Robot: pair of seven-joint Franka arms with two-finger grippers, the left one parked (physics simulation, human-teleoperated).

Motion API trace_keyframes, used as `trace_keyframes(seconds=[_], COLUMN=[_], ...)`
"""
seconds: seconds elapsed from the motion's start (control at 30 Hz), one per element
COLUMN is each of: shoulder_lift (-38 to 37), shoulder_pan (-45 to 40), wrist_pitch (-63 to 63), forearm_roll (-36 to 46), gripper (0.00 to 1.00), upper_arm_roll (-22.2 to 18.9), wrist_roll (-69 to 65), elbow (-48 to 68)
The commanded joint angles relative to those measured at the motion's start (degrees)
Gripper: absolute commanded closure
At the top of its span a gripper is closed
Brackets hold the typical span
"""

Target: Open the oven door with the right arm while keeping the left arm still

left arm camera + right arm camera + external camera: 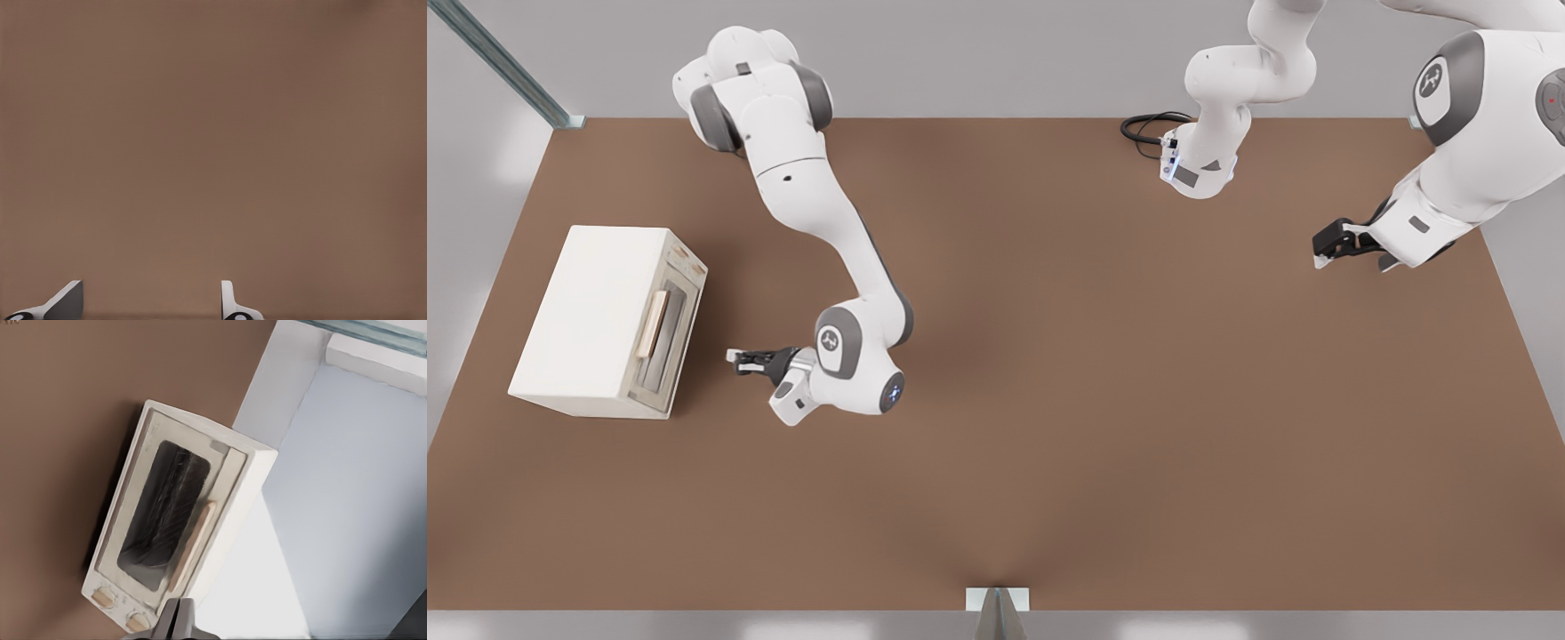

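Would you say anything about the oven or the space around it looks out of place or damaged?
Nothing stands out. The oven sits flat on the table, its door shut and intact, handle in place. The right arm's hand hovers short of the door, touching nothing.

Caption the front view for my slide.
Right arm's gripper faces the shut oven door near its tan handle, not yet touching, on the brown table.

Overhead front view; right wrist view toward oven door (170, 520).

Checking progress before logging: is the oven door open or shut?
Shut: the oven door lies flush in its frame; the gripper is short of it.
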Motion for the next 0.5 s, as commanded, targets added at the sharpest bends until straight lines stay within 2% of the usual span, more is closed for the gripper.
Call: trace_keyframes(seconds=[0.0, 0.07, 0.17, 0.2, 0.33, 0.47], shoulder_lift=[0.9, 0.9, -1.6, -3.8, -4.3, -7.4], shoulder_pan=[0.1, 0.8, -0.6, -0.8, -0.6, -1.1], wrist_pitch=[0.2, -0.1, 3.6, 8.5, 15.8, 13.2], forearm_roll=[-0.2, 0.6, 2.2, 1.7, -0.2, -1.2], gripper=[0.79, 0.79, 0.79, 0.79, 0.79, 0.79], upper_arm_roll=[0.0, 0.1, 0.2, 0.1, -0.5, -0.8], wrist_roll=[14.4, 14.5, 23.4, 26.1, 29.1, 22.9], elbow=[0.0, -1.3, -7.0, -11.4, -16.4, -17.0])
